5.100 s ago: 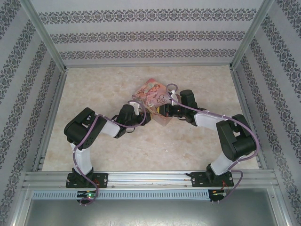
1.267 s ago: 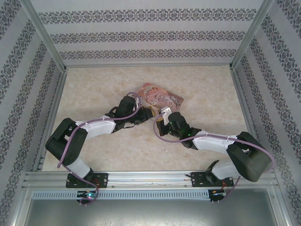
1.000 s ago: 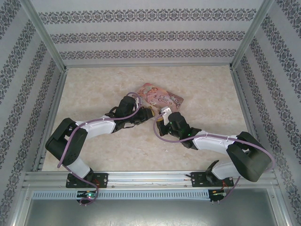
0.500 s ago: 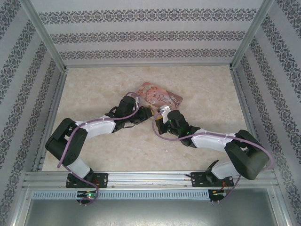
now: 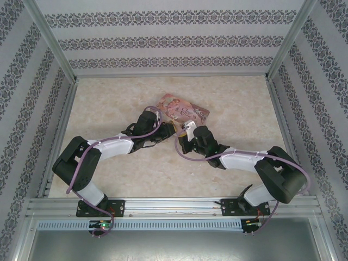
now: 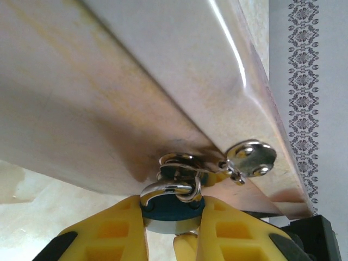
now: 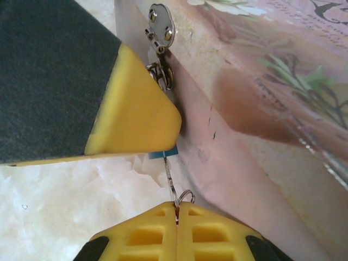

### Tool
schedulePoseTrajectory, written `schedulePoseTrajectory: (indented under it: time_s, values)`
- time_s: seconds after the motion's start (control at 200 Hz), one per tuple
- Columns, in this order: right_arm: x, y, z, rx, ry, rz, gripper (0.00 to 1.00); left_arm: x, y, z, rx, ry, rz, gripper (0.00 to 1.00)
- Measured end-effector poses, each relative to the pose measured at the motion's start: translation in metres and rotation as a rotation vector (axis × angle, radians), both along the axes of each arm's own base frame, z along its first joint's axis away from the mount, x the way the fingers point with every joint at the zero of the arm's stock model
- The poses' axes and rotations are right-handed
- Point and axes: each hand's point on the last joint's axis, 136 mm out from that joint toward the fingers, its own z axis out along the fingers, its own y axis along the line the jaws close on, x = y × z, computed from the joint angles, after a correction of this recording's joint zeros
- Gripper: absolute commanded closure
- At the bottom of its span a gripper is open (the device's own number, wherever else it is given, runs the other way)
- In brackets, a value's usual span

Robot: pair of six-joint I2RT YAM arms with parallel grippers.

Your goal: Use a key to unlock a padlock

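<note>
Left wrist view: the left gripper point(image 6: 174, 228) pinches the padlock point(image 6: 172, 216) by its blue body, with one yellow finger on each side. The silver shackle point(image 6: 163, 190) points up and is hooked into a small metal loop on the edge of the tin point(image 6: 136, 81). Just beside it, a round silver latch point(image 6: 250, 157) sits on the tin.

In the right wrist view, the right gripper point(image 7: 177, 217) has its fingers pressed together on the key point(image 7: 171, 179), which is seen from its thin edge. The key goes up from the fingertips to a small blue corner of the padlock, which shows under the left finger point(image 7: 130, 117). A small wire ring point(image 7: 186, 194) sits at the head of the key. I cannot tell if the key is inside the lock.

In the top view, both grippers meet at the near edge of the tin, close to each other. The tin is near the middle of the table point(image 5: 109, 98).
</note>
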Motion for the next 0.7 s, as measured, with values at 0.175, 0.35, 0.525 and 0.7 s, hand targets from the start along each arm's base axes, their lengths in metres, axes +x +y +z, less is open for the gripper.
schedulePoseTrajectory:
  time_s: [0.175, 0.35, 0.525, 0.7]
  values:
    - [0.0032, 0.0, 0.0034, 0.066, 0.033, 0.026, 1.0, 0.0021, -0.0009, 0.0034, -0.005, -0.008, 0.003, 0.8]
    - [0.0027, 0.0013, 0.004, 0.099, 0.056, 0.049, 1.0, 0.0027, -0.0011, 0.0042, -0.007, -0.011, 0.004, 0.8]
    - [0.0028, 0.0015, 0.0047, 0.111, 0.061, 0.058, 1.0, 0.0028, -0.0013, 0.0045, -0.007, -0.012, 0.003, 0.79]
    - [0.0026, 0.0018, 0.0053, 0.117, 0.064, 0.065, 1.0, 0.0029, -0.0015, 0.0048, -0.008, -0.013, 0.002, 0.8]
